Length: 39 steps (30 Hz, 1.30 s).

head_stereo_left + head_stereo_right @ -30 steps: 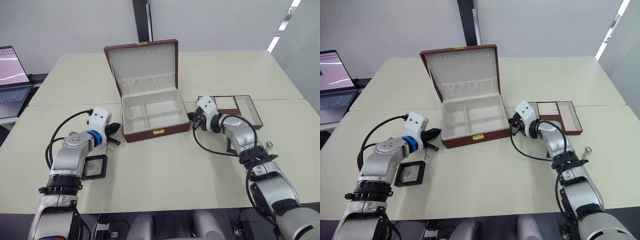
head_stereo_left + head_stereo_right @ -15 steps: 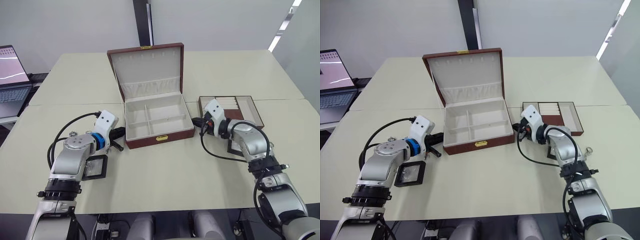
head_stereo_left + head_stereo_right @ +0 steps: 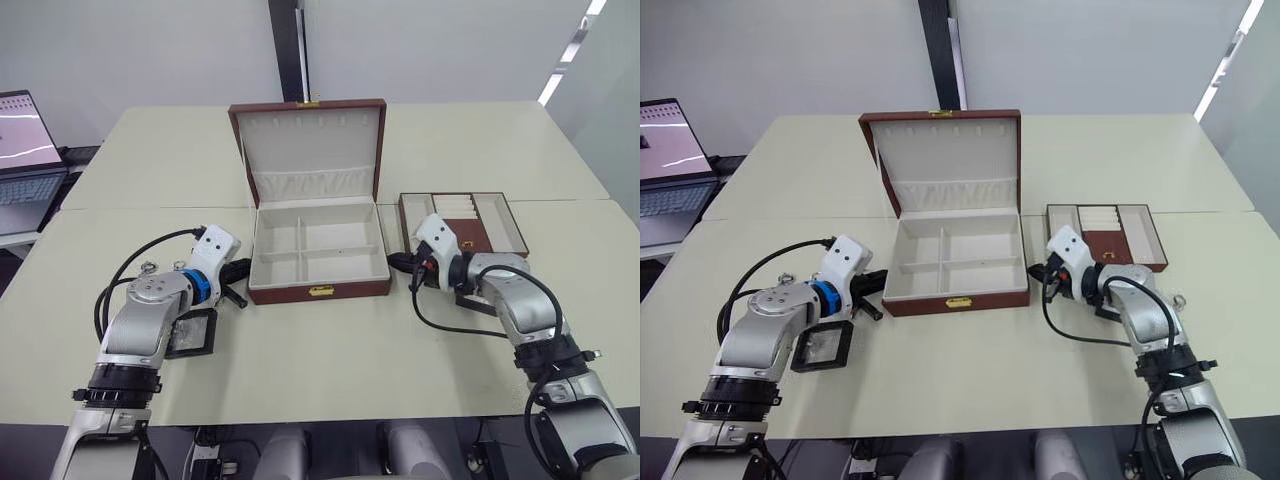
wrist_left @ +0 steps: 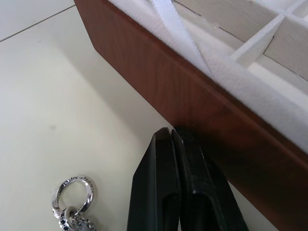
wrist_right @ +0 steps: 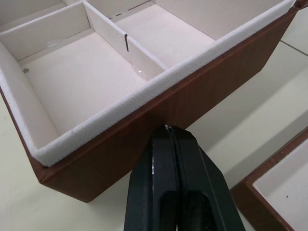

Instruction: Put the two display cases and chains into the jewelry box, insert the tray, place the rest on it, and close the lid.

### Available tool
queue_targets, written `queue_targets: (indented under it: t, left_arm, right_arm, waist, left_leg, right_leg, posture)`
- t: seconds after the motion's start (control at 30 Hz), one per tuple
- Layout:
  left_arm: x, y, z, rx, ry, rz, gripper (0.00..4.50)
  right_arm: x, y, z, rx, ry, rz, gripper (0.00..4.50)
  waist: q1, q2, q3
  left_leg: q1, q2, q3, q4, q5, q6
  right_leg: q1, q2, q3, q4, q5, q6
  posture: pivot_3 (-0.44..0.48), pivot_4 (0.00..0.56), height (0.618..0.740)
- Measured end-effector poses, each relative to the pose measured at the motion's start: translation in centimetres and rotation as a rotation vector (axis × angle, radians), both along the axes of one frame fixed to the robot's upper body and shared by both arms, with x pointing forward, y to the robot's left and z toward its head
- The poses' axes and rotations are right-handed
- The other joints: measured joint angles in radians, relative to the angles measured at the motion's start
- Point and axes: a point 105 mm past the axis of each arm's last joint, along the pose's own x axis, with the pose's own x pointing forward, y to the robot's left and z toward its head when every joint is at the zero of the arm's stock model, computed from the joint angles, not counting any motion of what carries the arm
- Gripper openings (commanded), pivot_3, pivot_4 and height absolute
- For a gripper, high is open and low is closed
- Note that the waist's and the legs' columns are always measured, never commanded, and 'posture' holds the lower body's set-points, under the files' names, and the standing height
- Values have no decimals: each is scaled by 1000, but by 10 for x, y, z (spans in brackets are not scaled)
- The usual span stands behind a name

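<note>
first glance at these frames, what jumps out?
The open jewelry box at table centre, lid raised behind its bare cream compartments. Both grippers are shut and pressed against its outer walls: the left gripper at the box's left side, the right gripper at its right. The tray sits out on the table right of the box, and one display case lies by the left arm.
</note>
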Motion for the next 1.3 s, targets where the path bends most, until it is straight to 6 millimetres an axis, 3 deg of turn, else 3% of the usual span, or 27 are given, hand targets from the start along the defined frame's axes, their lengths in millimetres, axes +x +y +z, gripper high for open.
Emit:
queue_targets:
  t: [0.63,1.3]
  left_arm:
    - [10,-19,0,-1,-22,-33,53]
    - [12,-15,2,32,-32,-61,53]
  right_arm:
    - [-5,-17,-1,3,15,-59,0]
    - [-4,-23,2,5,4,-76,0]
  waist:
    - [24,0,-1]
    - [19,0,-1]
  left_leg:
    - [-1,-1,-3,2,0,0]
    - [-1,-1,-3,2,0,0]
  right_leg:
    - [2,0,-2,0,0,0]
    - [1,0,-2,-1,0,0]
  posture:
    - [0,150,740]
    - [0,150,740]
